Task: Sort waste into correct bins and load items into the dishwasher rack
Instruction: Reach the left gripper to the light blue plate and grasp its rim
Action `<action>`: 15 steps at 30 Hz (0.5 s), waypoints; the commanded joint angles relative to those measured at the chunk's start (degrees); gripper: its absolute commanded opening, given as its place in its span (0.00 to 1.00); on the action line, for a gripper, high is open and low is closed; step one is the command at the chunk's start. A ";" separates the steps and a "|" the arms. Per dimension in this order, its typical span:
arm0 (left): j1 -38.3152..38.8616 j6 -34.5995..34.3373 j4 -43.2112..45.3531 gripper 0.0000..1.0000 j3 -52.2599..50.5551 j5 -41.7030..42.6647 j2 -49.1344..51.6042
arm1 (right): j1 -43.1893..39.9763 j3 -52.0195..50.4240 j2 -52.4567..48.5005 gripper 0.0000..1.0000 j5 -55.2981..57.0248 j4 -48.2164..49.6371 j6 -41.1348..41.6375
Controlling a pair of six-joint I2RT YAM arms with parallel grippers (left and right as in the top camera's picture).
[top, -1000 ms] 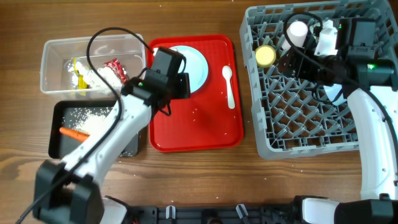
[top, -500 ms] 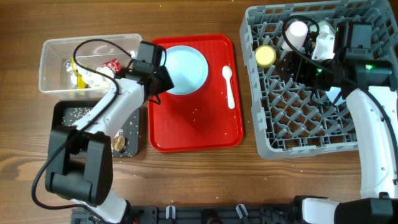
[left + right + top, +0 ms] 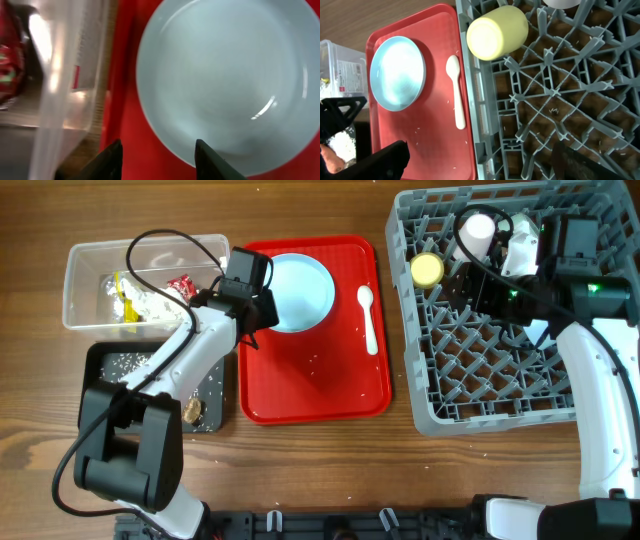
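Observation:
The light blue plate (image 3: 300, 290) (image 3: 225, 80) lies at the far left of a red tray (image 3: 315, 385). My left gripper (image 3: 262, 320) (image 3: 160, 160) is open over the plate's near-left rim, one finger above the plate and one above the tray's edge. A white spoon (image 3: 368, 320) (image 3: 456, 92) lies on the tray's right side. My right gripper (image 3: 462, 285) (image 3: 485, 162) hangs wide open and empty over the left edge of the grey dishwasher rack (image 3: 500, 395). A yellow cup (image 3: 427, 270) (image 3: 497, 32) and a pale cup (image 3: 478, 228) lie in the rack.
At the far left stands the clear bin (image 3: 90, 265), which holds red and yellow wrappers (image 3: 183, 285) and white tissue. The black bin (image 3: 95, 405) in front of it holds rice (image 3: 130, 362) and a brown lump (image 3: 190, 409). Stray grains dot the tray.
My left gripper has shifted left from over the plate to its left rim, and its jaws have narrowed. The right arm has stayed put.

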State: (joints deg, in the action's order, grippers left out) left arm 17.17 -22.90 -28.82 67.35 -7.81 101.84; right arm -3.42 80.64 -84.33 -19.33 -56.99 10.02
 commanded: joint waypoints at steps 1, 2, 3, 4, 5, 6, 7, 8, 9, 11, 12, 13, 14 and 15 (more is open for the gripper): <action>-0.09 1.73 -0.17 0.43 0.81 -7.72 0.42 | 0.20 -0.52 -0.57 0.93 -1.09 0.07 -0.22; -0.09 1.73 -0.17 0.42 0.81 -8.26 0.42 | 0.20 -0.52 -0.57 0.94 -1.09 0.09 -0.26; -0.11 1.73 -0.17 0.42 0.79 -8.70 0.42 | 0.20 -0.52 -0.57 0.94 -1.11 0.07 -0.59; -0.22 1.73 -0.17 0.41 0.81 -8.79 0.39 | 0.20 -0.52 -0.57 0.94 -1.11 0.07 -0.70; -0.46 1.73 -0.17 0.42 0.81 -8.79 0.39 | 0.20 -0.52 -0.57 0.94 -1.09 -0.02 -0.90; -1.09 1.73 -0.20 0.42 0.79 -8.81 0.42 | 0.20 -0.52 -0.57 0.94 -1.09 -0.07 -0.92; -1.75 1.73 -0.22 0.42 0.79 -8.81 0.39 | 0.20 -0.52 -0.57 0.94 -1.09 -0.11 -1.01; -2.58 1.73 -0.31 0.43 0.81 -8.79 0.39 | 0.20 -0.52 -0.57 0.94 -1.09 -0.11 -1.03; -3.50 1.70 -0.46 0.42 0.79 -8.74 0.39 | 0.20 -0.52 -0.57 0.94 -1.09 -0.13 -1.01; -4.79 1.70 -0.74 0.42 0.81 -6.82 0.39 | 0.20 -0.52 -0.57 0.95 -1.09 -0.09 -1.03; -4.94 1.73 -0.74 0.42 0.81 -5.57 0.39 | 0.20 -0.52 -0.57 0.95 -1.09 -0.04 -1.01; -4.92 1.70 -0.66 0.42 0.81 -4.22 0.39 | 0.20 -0.52 -0.57 0.95 -1.09 -0.02 -0.98; -4.81 1.68 -0.42 0.42 0.81 -2.62 0.39 | 0.20 -0.52 -0.57 0.95 -1.09 0.02 -1.01; -4.63 1.66 -0.04 0.42 0.81 -1.18 0.39 | 0.20 -0.52 -0.57 0.95 -1.11 0.11 -0.98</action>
State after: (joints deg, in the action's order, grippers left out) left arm 12.38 -21.71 -29.50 67.35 -13.65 101.84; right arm -3.42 80.64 -84.33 -19.33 -57.01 9.78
